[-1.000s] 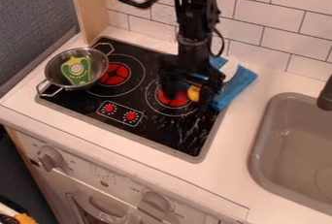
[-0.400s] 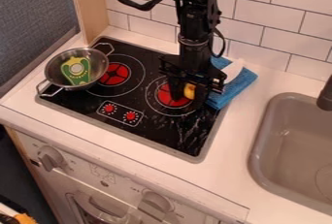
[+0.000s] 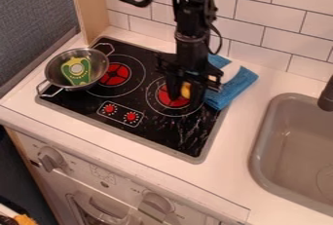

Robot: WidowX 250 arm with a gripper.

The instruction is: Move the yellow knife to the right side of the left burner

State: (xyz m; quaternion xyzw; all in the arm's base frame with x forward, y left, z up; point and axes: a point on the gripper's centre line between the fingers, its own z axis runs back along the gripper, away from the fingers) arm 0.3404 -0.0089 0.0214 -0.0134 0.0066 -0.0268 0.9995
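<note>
Black gripper (image 3: 185,95), over right burner (image 3: 170,102); jaw closing, hold: cannot tell. Yellow knife (image 3: 186,90): at jaws, long axis obscured. Left burner (image 3: 115,74): apart, toward metal pan (image 3: 97,75).

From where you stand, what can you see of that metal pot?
The metal pot is round, silvery and shiny, like steel, with a looped handle on each of two opposite sides. It sits upright on the left side of the black cooktop, beside the left burner's red center. A green avocado-shaped piece lies inside.
</note>
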